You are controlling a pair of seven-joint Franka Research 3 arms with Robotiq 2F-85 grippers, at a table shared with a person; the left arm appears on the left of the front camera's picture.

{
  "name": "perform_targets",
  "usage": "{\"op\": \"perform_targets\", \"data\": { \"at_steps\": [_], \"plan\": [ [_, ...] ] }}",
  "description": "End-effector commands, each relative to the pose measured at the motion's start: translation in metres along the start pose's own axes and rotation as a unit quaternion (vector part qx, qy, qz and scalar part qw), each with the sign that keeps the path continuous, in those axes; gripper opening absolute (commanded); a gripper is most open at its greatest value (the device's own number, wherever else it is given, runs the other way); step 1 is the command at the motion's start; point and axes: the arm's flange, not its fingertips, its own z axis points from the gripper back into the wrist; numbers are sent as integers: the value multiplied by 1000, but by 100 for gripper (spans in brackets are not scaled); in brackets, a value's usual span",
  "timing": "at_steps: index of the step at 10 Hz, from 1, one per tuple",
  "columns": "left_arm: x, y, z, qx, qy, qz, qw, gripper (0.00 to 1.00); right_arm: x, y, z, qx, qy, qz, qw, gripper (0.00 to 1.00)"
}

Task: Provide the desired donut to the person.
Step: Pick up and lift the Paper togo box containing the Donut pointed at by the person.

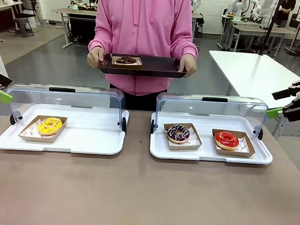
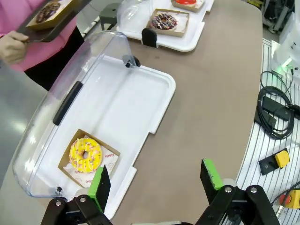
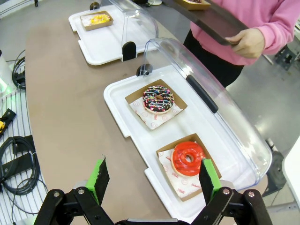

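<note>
Left gripper and right gripper both hover open.

The person holds a dark tray bearing a chocolate donut. The left case holds a yellow donut, the right case a sprinkled donut and a red donut.

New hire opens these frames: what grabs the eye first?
The person in bright pink at the far side, holding a dark tray with a chocolate donut on it. Nearer, two open-lidded white cases: yellow donut in the left case, sprinkled donut and red donut in the right case.
</note>
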Motion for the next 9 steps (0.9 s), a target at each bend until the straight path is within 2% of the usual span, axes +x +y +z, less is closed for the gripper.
{"op": "perform_targets", "data": {
  "at_steps": [1, 4, 6, 9],
  "plan": [
    [-20, 2, -3, 14, -16, -3, 1000, 100, 2, -1, -4, 3, -11, -7, 1000, 100],
    [-29, 1, 4, 47, -59, 10, 997, 100, 2, -1, -4, 3, -11, -7, 1000, 100],
    [-27, 1, 3, 52, -56, 12, 997, 100, 2, -1, -4, 3, -11, -7, 1000, 100],
    [-26, 1, 9, 65, -78, 10, 995, 100, 2, -1, -4, 3, -11, -7, 1000, 100]
  ]
}}
